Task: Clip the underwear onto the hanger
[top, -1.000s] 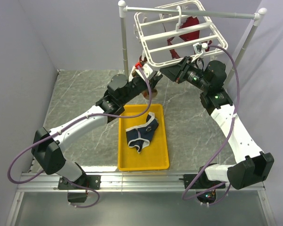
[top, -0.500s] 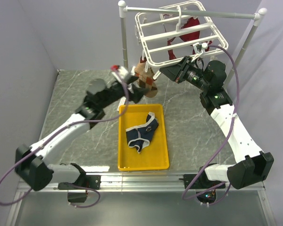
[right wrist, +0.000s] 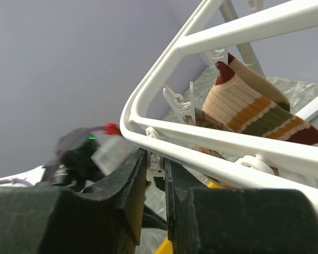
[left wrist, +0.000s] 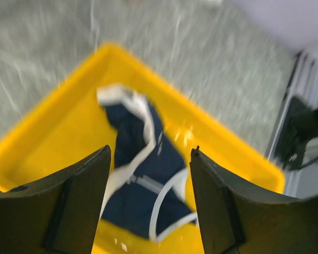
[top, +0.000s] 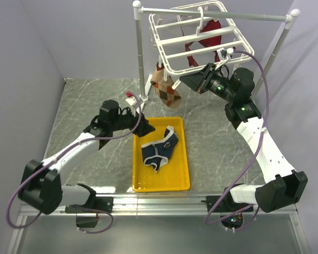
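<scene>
The navy underwear with white trim lies crumpled in the yellow tray; it also shows in the left wrist view. My left gripper is open and empty, just above the tray's far left corner, its fingers framing the underwear. The white hanger hangs from the stand's pole. My right gripper is shut on a small white clip under the hanger's near bar.
A brown-and-cream argyle cloth hangs clipped at the hanger's near left corner. A dark red garment hangs behind the rack. The white pole-frame stand rises at the back. Grey walls close both sides.
My left arm has let go of the argyle cloth, which now hangs from the hanger, and has swung down and left to the tray. The right arm has stayed still.
</scene>
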`<state>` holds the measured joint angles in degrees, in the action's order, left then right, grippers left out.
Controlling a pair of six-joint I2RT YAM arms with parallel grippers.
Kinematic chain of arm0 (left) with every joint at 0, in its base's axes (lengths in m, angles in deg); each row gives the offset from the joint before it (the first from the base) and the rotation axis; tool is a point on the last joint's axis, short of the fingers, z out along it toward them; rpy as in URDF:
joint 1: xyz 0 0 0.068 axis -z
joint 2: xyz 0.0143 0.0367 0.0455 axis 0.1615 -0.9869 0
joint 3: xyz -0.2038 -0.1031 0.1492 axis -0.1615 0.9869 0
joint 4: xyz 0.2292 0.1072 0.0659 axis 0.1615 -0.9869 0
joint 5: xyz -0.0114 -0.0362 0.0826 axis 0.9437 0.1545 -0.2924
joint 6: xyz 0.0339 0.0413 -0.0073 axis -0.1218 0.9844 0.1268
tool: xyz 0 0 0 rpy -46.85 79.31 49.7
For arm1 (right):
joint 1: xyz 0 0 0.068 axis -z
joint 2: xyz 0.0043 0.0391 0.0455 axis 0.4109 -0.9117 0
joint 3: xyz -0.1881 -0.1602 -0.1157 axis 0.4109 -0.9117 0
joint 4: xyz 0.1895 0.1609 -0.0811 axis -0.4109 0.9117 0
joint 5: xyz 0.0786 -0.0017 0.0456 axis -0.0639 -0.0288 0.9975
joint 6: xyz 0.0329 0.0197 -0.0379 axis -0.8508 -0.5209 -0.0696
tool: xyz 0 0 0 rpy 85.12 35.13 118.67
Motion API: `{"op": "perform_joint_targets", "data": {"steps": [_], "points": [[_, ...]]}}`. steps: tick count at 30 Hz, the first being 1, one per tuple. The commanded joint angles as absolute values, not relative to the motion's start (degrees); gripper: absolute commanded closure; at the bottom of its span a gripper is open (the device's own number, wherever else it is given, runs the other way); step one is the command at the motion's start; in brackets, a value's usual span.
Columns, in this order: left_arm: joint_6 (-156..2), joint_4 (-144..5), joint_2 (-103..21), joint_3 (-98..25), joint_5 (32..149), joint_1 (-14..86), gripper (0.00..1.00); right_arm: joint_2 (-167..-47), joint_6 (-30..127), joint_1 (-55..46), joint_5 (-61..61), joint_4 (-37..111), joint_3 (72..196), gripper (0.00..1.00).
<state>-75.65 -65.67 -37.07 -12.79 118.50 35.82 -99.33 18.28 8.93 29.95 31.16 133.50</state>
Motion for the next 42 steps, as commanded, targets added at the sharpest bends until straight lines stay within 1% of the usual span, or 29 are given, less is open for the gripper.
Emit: {"op": "perform_joint_targets", "data": {"steps": [1,2,3,5,9,12,19,23,29,31,32,33,36,38,40,42], "points": [[-70.0,-73.7,-41.8,-14.3,118.9,35.2,0.33,-99.4,18.3,9.2,31.7,30.5,135.8,1.00],[-67.5,-77.7,-42.7,-15.5,116.8,35.2,0.33,-99.5,18.4,9.3,31.8,30.6,135.8,1.00],[-61.1,-80.6,-44.6,-16.6,116.0,35.2,0.33,-99.4,18.4,9.2,31.8,30.7,135.8,1.00],[-56.1,-86.3,-46.3,-18.8,111.3,35.3,0.35,-99.4,18.4,9.4,32.0,30.7,135.7,1.00],[-51.9,-91.6,-49.9,-20.7,106.3,35.8,0.36,-99.5,18.4,9.5,32.1,30.6,135.8,1.00],[-49.6,-94.6,-52.1,-21.9,102.9,38.9,0.39,-99.6,18.5,9.6,32.1,30.8,135.9,1.00],[-48.0,-99.2,-57.3,-24.4,97.0,44.4,0.42,-99.7,18.6,9.8,31.9,31.2,136.2,1.00],[-49.9,-98.2,-59.5,-26.3,90.1,44.9,0.42,-99.6,18.3,9.8,32.1,30.7,135.9,1.00],[-51.1,-99.0,-62.1,-27.8,84.7,46.5,0.41,-99.7,17.9,9.9,32.2,30.5,136.1,1.00],[-51.1,-99.9,-63.1,-28.7,84.6,47.2,0.43,-99.9,17.9,9.9,32.2,30.5,136.2,1.00],[-51.0,-100.4,-63.6,-29.0,84.7,47.4,0.44,-100.0,18.0,9.9,32.2,30.5,136.2,1.00],[-51.0,-101.8,-64.6,-29.4,85.1,47.8,0.48,-100.1,18.2,9.9,32.1,30.6,136.4,1.00],[-50.3,-104.5,-66.7,-31.2,86.2,48.7,0.53,-100.1,18.4,9.9,32.0,30.7,136.5,1.00],[-49.3,-105.8,-67.7,-32.0,87.0,49.0,0.54,-100.2,18.4,10.1,32.0,30.6,136.5,1.00],[-48.6,-106.5,-69.5,-32.6,86.9,49.5,0.63,-100.3,18.2,10.0,31.8,30.4,136.5,1.00],[-47.6,-106.5,-71.5,-33.1,86.8,49.9,0.69,-100.3,18.1,10.2,31.8,30.3,136.5,1.00]]}}
